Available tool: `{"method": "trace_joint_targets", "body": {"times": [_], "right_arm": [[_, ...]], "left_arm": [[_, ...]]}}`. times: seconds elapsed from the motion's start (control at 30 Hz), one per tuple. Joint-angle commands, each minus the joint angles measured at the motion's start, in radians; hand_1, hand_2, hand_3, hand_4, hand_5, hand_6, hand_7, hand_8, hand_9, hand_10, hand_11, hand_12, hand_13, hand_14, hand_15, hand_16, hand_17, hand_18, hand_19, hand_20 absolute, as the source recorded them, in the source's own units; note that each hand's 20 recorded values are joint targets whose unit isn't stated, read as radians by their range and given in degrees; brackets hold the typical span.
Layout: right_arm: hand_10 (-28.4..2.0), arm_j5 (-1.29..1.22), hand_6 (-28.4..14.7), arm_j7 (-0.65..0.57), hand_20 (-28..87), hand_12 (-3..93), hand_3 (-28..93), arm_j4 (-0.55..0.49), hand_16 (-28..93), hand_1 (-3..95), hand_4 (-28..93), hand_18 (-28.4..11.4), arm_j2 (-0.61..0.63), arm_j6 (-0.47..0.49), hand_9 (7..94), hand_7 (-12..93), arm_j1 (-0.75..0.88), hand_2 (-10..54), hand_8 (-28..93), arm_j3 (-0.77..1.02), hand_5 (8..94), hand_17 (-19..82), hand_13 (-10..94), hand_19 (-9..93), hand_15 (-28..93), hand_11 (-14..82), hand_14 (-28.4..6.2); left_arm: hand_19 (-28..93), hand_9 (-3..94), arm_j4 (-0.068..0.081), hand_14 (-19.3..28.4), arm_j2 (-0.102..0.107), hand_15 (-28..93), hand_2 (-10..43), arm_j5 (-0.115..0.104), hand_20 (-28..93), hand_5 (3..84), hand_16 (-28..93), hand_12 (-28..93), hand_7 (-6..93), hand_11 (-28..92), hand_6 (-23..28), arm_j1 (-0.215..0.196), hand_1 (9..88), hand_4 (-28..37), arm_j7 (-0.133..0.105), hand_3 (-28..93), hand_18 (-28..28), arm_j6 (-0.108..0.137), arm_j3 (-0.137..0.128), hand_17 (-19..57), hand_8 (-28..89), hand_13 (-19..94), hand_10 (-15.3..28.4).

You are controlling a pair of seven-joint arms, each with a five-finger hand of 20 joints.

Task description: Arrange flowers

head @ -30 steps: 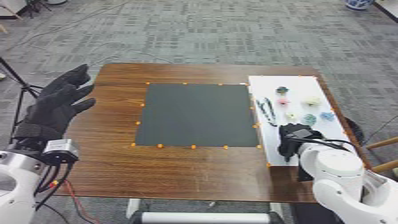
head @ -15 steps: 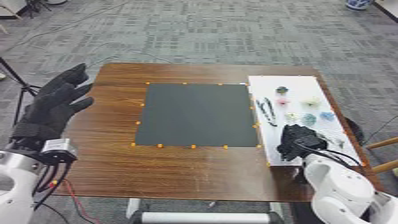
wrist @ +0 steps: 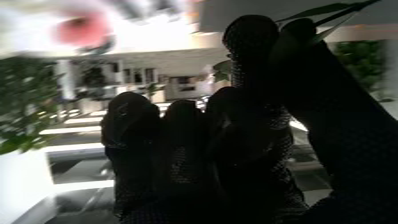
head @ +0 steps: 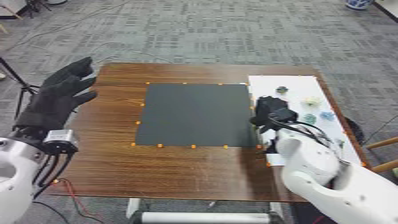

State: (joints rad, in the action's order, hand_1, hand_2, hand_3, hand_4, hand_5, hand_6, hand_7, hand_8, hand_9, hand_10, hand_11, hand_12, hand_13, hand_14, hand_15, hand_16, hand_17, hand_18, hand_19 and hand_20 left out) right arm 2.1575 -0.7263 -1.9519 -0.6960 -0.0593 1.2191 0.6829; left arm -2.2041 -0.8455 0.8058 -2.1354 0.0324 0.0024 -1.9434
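The right hand point(head: 272, 111) is over the near-left part of a white sheet point(head: 277, 161) on the brown table point(head: 195, 175), with one dark mat point(head: 191, 115) spreading out to its left; its thumb and a finger pinch one leafy stem point(wrist: 333, 14). Orange markers point(head: 194, 147) edge the mat. Four small flower heads are counted in the head view: a dark one point(head: 282, 90) just beyond that hand, and a cream one point(head: 311, 101), a teal one point(head: 309, 119) and a blue one point(head: 327, 116) to its right. A fifth, pink point(wrist: 83, 29), lies apart from its fingers in the right wrist view. Well to its left, the left hand point(head: 58, 95) is half open with curved fingers, a black stand point(head: 21, 92) behind it. One blue-and-white pot point(head: 359, 4) stands on the floor far beyond the right hand; its contents cannot be made out.
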Motion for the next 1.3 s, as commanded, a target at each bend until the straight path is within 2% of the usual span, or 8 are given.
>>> {"method": "trace_joint_targets", "body": {"times": [0.03,0.4,0.43,0.47,0.57,0.73,1.03,1.3], "right_arm": [[-5.7,-0.024,-0.3,0.009,50,56.9,88,0.143,50,40.0,-14,-22.1,-0.355,-0.014,85.1,44,-0.304,-9.5,26,-0.202,77.6,46,82,93,85,62.2,-5.0],[-5.8,0.005,-0.3,0.002,50,56.0,88,0.315,49,39.7,-13,-22.1,-0.562,0.031,85.1,45,-0.339,-9.5,25,-0.274,77.5,46,82,93,85,62.7,-5.0],[-5.8,0.007,-0.3,-0.003,51,56.0,88,0.321,49,39.7,-13,-22.1,-0.568,0.032,85.1,46,-0.335,-9.5,25,-0.277,77.5,46,82,93,85,62.7,-5.0],[-5.8,-0.003,-0.4,-0.029,51,55.9,88,0.306,49,39.7,-13,-22.1,-0.560,0.008,85.1,46,-0.341,-9.5,25,-0.310,77.4,46,82,93,85,62.8,-5.0],[-5.8,0.007,-0.4,-0.032,51,55.8,88,0.337,49,39.6,-13,-22.1,-0.580,0.015,85.1,46,-0.319,-9.5,24,-0.310,77.5,46,82,93,85,62.8,-5.0],[-5.7,0.030,-0.4,-0.018,51,55.7,88,0.373,49,39.6,-13,-22.2,-0.608,0.025,85.2,46,-0.277,-9.5,24,-0.308,77.6,46,82,93,85,63.0,-5.0],[-5.7,0.058,-0.5,-0.038,52,55.6,88,0.474,49,39.3,-13,-22.1,-0.685,0.019,85.4,46,-0.222,-9.5,24,-0.286,77.7,46,82,93,85,63.2,-5.0],[-5.7,0.067,-0.1,-0.054,52,55.5,88,0.488,49,38.1,-12,-22.2,-0.707,0.037,85.8,47,-0.224,-9.5,24,-0.278,78.3,47,83,93,86,63.6,-5.0]], "left_arm": [[38,13.9,0.057,11.6,0.100,33,-9.5,-0.050,9,20.3,-2,22,16.4,13,1.3,0.206,26.8,-27.2,0.019,68,19.6,-0.057,0.114,-12.8,-8,5,8.6],[38,13.9,0.101,11.5,0.153,33,-9.5,-0.041,9,20.3,-2,22,16.2,13,1.3,0.371,26.7,-27.2,0.019,68,19.6,-0.072,0.241,-12.8,-7,5,8.6],[38,13.9,0.104,11.5,0.153,33,-9.5,-0.040,9,20.3,-2,22,16.2,13,1.3,0.383,26.7,-27.2,0.021,68,19.6,-0.074,0.251,-12.8,-7,5,8.7],[38,14.0,0.083,11.5,0.150,33,-9.5,-0.040,9,20.3,-2,22,16.2,13,1.3,0.353,26.6,-27.2,0.017,68,19.6,-0.072,0.230,-12.7,-7,5,8.7],[38,14.0,0.104,11.5,0.147,33,-9.5,-0.038,9,20.4,-2,22,16.2,13,1.3,0.401,26.7,-27.2,0.012,68,19.6,-0.076,0.272,-12.8,-7,5,8.6],[38,14.1,0.113,11.5,0.137,33,-9.5,-0.034,9,20.5,-2,22,16.2,12,1.4,0.422,26.7,-27.3,0.007,68,19.6,-0.080,0.297,-12.7,-7,5,8.6],[38,14.1,0.171,11.5,0.108,33,-9.5,-0.044,9,20.5,-2,22,16.3,13,1.4,0.534,26.9,-27.1,0.019,68,19.5,-0.130,0.413,-12.7,-7,5,8.7],[38,14.1,0.190,11.5,0.100,33,-9.5,-0.044,9,20.5,-2,22,16.2,12,1.3,0.576,26.9,-27.1,0.020,68,19.6,-0.146,0.451,-12.8,-7,5,8.7]]}}
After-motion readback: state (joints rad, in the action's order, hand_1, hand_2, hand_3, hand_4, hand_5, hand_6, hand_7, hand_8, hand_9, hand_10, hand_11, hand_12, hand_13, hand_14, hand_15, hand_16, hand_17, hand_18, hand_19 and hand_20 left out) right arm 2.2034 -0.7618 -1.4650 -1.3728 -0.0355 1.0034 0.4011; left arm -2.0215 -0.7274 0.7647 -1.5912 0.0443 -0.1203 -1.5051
